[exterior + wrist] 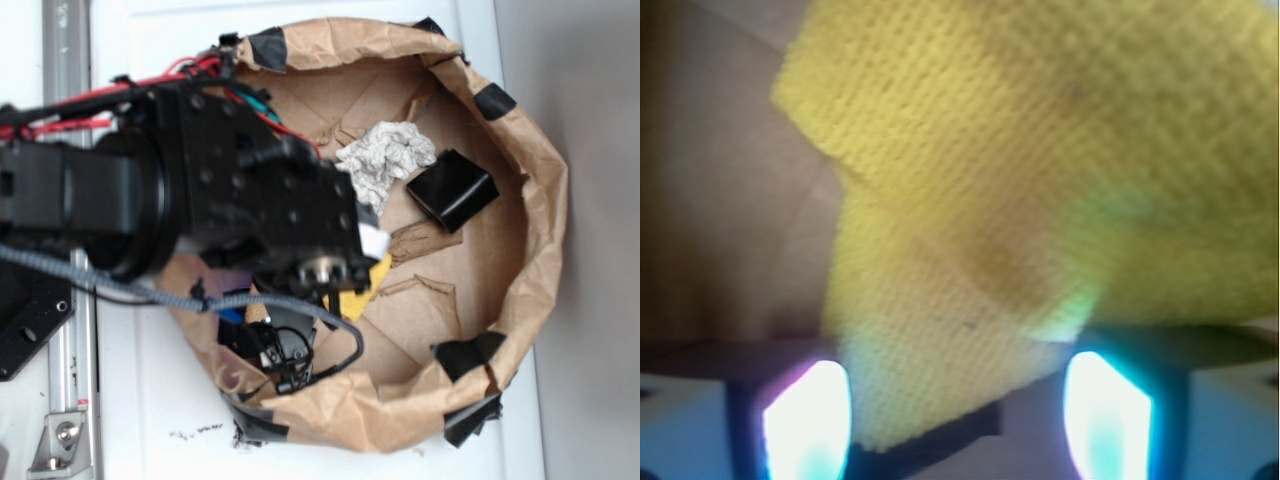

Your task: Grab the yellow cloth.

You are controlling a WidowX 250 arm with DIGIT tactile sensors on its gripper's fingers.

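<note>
The yellow cloth point(1040, 170) fills most of the wrist view, very close and blurred, its woven texture showing. One corner of it reaches down between my fingertips point(805, 425). My gripper point(957, 420) is open, its two bright fingertips wide apart on either side of that corner. In the exterior view the black arm covers the gripper and nearly all of the cloth. Only a small patch of yellow cloth point(368, 288) shows under the wrist, on the cardboard floor of the nest.
A rolled brown paper wall point(540, 210) patched with black tape rings the work area. A pale crumpled paper wad point(385, 160) and a glossy black block point(452, 188) lie at the back right. Cables and dark parts point(285, 350) sit at the front left.
</note>
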